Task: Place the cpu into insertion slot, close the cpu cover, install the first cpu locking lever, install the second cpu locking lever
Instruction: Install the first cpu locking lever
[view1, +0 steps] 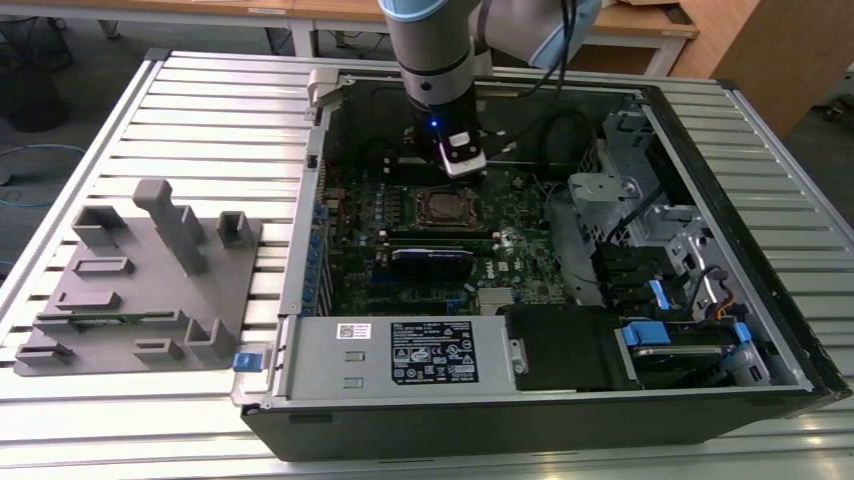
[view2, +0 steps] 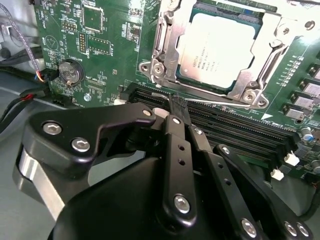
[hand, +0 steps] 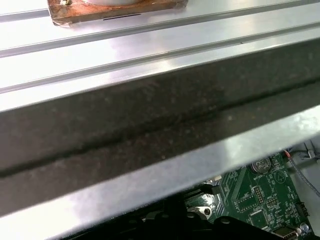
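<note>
In the exterior view, we see the gripper (view1: 461, 160) hanging inside the open computer case (view1: 747, 380), just beside the insertion slot (view1: 445, 208). In the second wrist view, the cpu (view2: 217, 50) sits in the slot with the cpu cover (view2: 167, 42) closed around it. The fingers (view2: 176, 107) are pressed together, holding nothing. We think they could bump the long black slots (view2: 225, 127) close by. In the first wrist view, the case wall (hand: 150, 120) looks near, so room is tight.
</note>
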